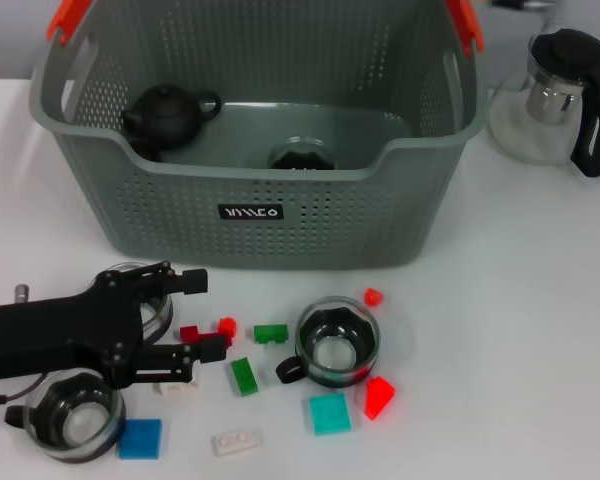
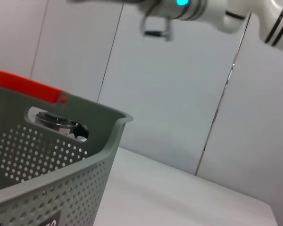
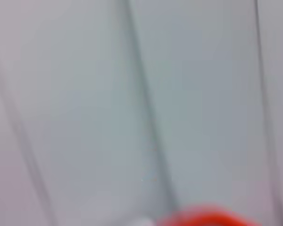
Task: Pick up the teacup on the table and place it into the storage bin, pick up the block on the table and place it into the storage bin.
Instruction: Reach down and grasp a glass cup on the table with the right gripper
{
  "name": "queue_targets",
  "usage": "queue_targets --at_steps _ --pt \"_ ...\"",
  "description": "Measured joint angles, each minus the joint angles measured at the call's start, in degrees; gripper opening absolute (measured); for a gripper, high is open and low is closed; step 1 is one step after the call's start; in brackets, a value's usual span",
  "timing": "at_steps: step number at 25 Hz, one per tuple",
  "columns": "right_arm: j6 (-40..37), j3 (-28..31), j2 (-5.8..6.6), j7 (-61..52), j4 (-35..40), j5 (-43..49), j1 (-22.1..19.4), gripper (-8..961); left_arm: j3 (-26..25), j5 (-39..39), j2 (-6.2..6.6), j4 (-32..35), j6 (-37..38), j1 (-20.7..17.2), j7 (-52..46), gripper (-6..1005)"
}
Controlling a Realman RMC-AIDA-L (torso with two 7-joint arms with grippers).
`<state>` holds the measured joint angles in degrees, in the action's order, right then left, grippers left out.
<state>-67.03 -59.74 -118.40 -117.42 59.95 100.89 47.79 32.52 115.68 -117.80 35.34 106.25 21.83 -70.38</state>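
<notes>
— Where does the left gripper (image 1: pixel 198 315) sit?
— Low in the left of the head view, reaching in level over the counter (image 1: pixel 520 300), jaws spread, one finger above and one below a small red block (image 1: pixel 189 333). A glass teacup (image 1: pixel 148 305) lies partly under the arm.
— And the right gripper?
— Not in the head view; whether its jaws are spread cannot be told.
— The surface and room?
— White counter, pale panelled wall behind.
— The storage bin (image 1: pixel 310 215)?
— Upper centre, holding a black teapot (image 1: pixel 168 113) and a dark cup (image 1: pixel 301 157).
— What else?
— A second teacup (image 1: pixel 334 343) at centre, a third (image 1: pixel 72 417) lower left, scattered red, green, blue, teal and white blocks, a glass pitcher (image 1: pixel 562 98) upper right.
</notes>
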Motion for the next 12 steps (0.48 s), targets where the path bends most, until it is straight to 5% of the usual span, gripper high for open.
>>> queue_targets --at_steps 6,12 --pt "-22.1 7.8 2.22 12.7 0.2 -14.8 -9.0 643 -0.4 0.0 -0.02 0.0 0.2 0.2 0.0 872" --pt "-43.8 12.0 2.95 18.7 5.1 -12.8 -17.2 642 -0.8 0.3 0.64 0.2 0.6 -0.1 0.0 873"
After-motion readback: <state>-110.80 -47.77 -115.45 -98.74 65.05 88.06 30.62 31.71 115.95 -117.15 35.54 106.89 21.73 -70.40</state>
